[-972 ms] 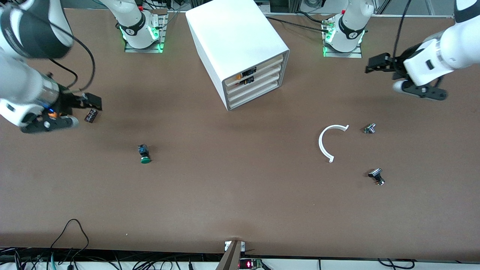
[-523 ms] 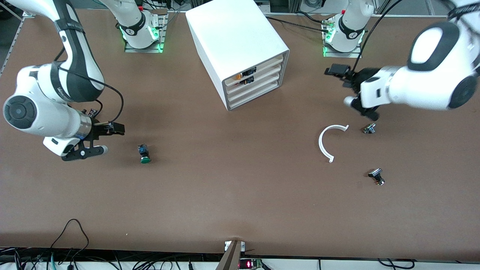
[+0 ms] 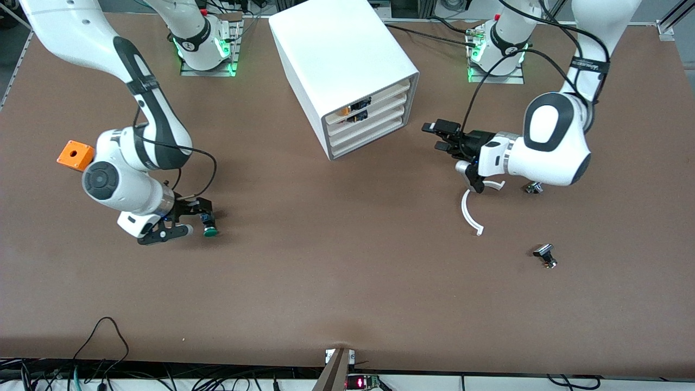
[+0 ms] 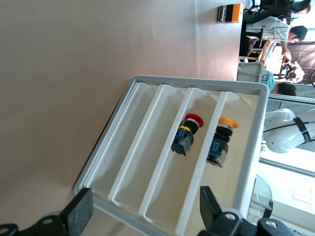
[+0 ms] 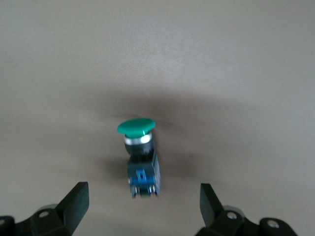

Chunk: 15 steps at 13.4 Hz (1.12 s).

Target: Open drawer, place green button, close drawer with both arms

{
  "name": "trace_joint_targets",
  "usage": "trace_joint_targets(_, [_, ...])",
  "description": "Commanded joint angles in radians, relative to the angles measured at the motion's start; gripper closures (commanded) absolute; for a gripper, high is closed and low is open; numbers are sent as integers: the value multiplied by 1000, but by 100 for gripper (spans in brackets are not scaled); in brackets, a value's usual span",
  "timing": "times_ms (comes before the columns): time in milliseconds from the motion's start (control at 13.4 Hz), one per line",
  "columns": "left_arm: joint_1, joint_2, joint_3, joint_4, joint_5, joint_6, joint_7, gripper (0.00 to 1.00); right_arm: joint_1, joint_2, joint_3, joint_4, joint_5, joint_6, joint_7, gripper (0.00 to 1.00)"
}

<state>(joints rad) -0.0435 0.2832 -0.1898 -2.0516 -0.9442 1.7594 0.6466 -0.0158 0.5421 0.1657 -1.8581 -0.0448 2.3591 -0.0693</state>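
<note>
The white cabinet stands at the robots' edge of the table. The drawer, its lowest one, is shut. In the left wrist view the drawer is the slot nearest the table. My left gripper is open and hovers in front of the cabinet's drawer fronts without touching them; it also shows in the left wrist view. The green button lies on its side on the table. My right gripper is open above the button, with its fingers clear of it.
An orange box sits near the right arm's end. A white curved strip and two metal buttons lie toward the left arm's end. Red-capped and yellow-capped buttons sit in the upper drawers.
The right gripper has swung down and across to the green button. The left gripper has moved in toward the cabinet's front. The orange box is uncovered.
</note>
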Motion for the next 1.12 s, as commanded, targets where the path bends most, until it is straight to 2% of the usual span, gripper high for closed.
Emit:
trace_joint_targets(0, [7,33,-28,-74,-121,87,176,6,-4,44,9,-27,-1,97,-15,0])
trace_joint_targets(224, [5,108,-66,-134,-292,137,371,8,-4,58,9,-27,-1,108,-12,1])
trace_joint_targets(299, [-2,137,-68,-139,-321,138,428,14,-4,56,9,-27,-1,103,-6,9])
trace_joint_targets(374, [-22,168,-69,-140,-333,140,450,17,-4,55,9,-26,-1,101,-1,24])
trace_joint_targets(523, [-35,204,-71,-140,-370,158,456,21,-4,55,11,-26,-1,101,-6,62])
trace_joint_targets(673, [-48,237,-86,-140,-398,158,504,35,-4,55,11,-26,-1,100,-10,86])
trace_joint_targets(748, [-49,257,-89,-143,-418,157,525,35,-4,55,9,-26,-1,92,-12,94])
trace_joint_targets(822, [-49,277,-95,-148,-424,154,551,36,-4,55,11,-24,-1,88,-14,99])
trace_joint_targets(1047, [-49,294,-128,-171,-476,154,565,37,-6,52,26,8,-1,40,-10,100])
